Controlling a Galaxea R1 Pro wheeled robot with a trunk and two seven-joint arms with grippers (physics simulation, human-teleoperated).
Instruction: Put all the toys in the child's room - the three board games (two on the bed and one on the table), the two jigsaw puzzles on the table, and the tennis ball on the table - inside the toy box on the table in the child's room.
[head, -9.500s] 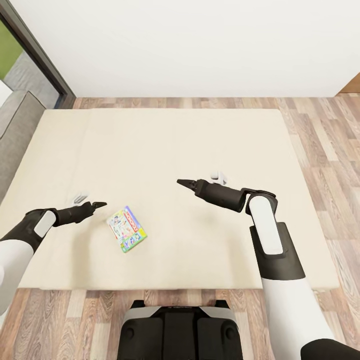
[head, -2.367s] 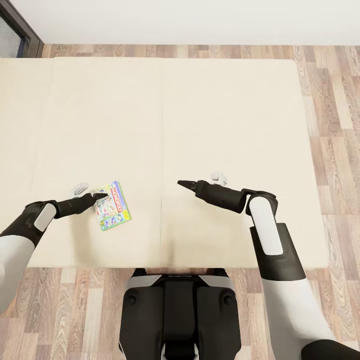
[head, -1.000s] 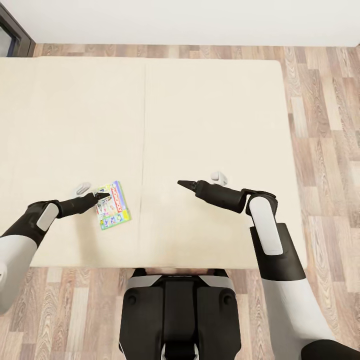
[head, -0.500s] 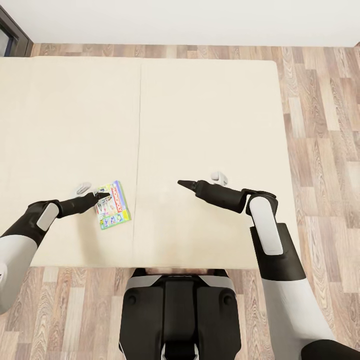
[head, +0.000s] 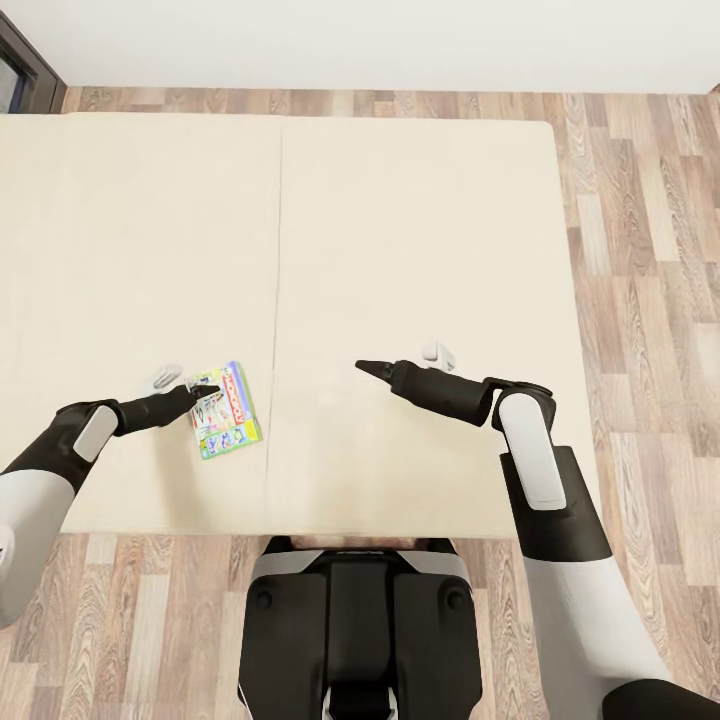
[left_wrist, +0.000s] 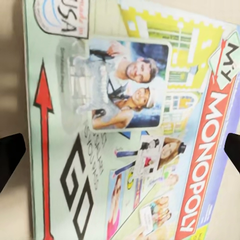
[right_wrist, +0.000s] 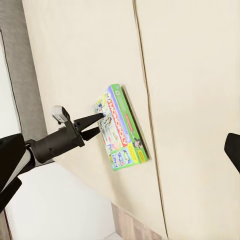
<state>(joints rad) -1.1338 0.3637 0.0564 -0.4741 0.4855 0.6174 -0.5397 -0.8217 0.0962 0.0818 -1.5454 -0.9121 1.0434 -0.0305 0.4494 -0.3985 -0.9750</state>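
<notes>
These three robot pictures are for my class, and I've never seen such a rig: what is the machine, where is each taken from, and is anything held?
It is a simulated wheeled robot with two arms. The head view looks down over a cream bed. One board game, lettered MONOPOLY, lies flat on it. The left end effector is open above the box's edge, holding nothing. The left wrist view looks straight down at that box. The right end effector hovers over bare cover; its camera shows the box from the side.

Bed: matt cream cloth cover, smooth, one seam line. Board game: printed cardboard-looking lid, slight sheen, green edges. Floor: wood planks, visible grain, satin. Left pincer: matt black plastic. Arm shells: smooth white, black joints.
</notes>
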